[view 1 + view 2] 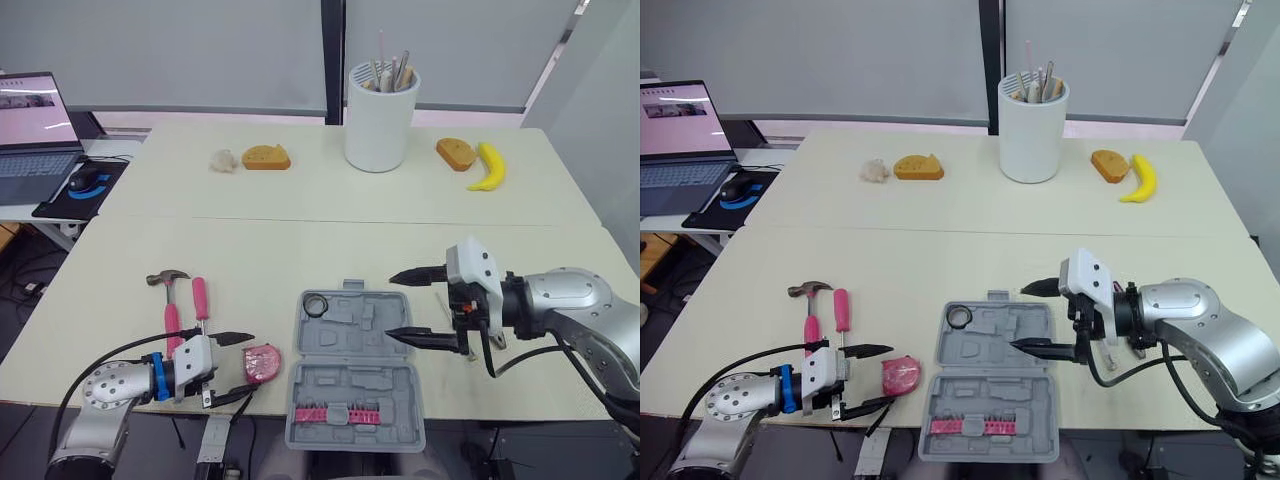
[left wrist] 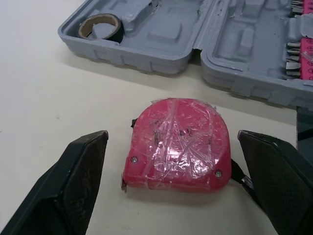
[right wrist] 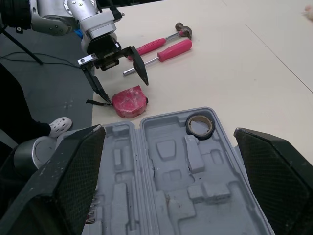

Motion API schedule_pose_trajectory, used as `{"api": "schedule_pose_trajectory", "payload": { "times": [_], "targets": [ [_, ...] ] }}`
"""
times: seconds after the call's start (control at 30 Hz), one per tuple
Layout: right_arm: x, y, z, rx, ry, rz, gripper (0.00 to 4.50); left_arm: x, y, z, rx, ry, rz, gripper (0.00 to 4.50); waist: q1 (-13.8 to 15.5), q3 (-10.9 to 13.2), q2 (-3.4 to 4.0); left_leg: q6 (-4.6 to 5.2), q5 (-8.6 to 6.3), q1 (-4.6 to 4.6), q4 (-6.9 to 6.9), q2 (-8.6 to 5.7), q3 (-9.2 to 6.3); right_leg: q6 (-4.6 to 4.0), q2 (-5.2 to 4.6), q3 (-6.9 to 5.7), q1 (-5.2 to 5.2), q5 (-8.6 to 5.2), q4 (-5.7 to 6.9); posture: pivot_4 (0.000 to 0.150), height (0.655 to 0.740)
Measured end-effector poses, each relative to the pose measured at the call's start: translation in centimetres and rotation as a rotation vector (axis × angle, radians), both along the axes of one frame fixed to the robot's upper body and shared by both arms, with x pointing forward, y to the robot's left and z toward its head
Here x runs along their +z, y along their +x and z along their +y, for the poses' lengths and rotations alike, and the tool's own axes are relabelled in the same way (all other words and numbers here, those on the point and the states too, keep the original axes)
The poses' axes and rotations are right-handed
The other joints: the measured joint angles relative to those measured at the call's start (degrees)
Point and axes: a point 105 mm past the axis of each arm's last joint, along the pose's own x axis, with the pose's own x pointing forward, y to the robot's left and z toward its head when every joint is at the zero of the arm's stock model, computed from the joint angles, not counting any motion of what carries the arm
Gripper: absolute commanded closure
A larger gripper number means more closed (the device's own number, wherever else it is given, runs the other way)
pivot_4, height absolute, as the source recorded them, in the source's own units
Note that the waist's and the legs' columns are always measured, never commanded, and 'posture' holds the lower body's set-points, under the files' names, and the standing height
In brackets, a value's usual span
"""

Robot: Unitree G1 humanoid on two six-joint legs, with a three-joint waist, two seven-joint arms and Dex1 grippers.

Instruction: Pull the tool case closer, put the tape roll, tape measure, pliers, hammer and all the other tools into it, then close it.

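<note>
Left tool (image 1: 253,365) wide around tape measure (image 2: 177,144)

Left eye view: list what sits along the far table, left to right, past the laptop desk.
pale lump → bread piece → white cup holding utensils → second bread piece → banana
</note>
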Motion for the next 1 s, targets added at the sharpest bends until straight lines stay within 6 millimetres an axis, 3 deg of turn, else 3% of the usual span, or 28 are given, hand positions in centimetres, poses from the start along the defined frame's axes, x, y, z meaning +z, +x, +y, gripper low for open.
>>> {"api": "schedule_pose_trajectory", "payload": {
  "times": [0.47,0.63,0.87,1.0],
  "targets": [
    [0.0,-0.3,0.0,-0.032,0.001,-0.003,0.00,-1.8,0.4,0.1,-0.027,0.029,0.039,0.08,-0.15,-0.01,-0.01,0.00,0.00,0.00,0.02,0.02,-0.02,0.01,0.06,0.01,0.01,0.01,0.02,0.150,0.7400],
    [0.0,-0.2,0.0,-0.035,0.001,-0.002,0.00,-1.8,0.4,0.2,-0.025,0.030,0.034,1.24,-0.16,-0.01,-0.01,0.00,0.00,0.00,0.04,0.02,-0.01,0.02,0.07,0.02,0.01,0.02,0.02,0.150,0.7400],
    [0.0,-0.2,-0.1,-0.038,0.007,0.008,0.00,-1.5,0.4,0.1,-0.017,0.009,0.036,1.26,-0.23,-0.01,-0.01,0.00,0.00,0.00,0.06,0.02,-0.01,0.01,0.07,0.03,0.01,0.02,0.04,0.150,0.7400],
    [0.5,0.1,-1.2,-0.071,0.025,0.047,0.00,0.6,0.4,-0.3,-0.028,-0.026,0.006,1.26,-0.30,-0.01,-0.01,0.00,0.00,0.01,0.07,0.03,-0.04,0.01,0.08,0.06,0.02,0.03,0.05,0.150,0.7400]
  ]
}}
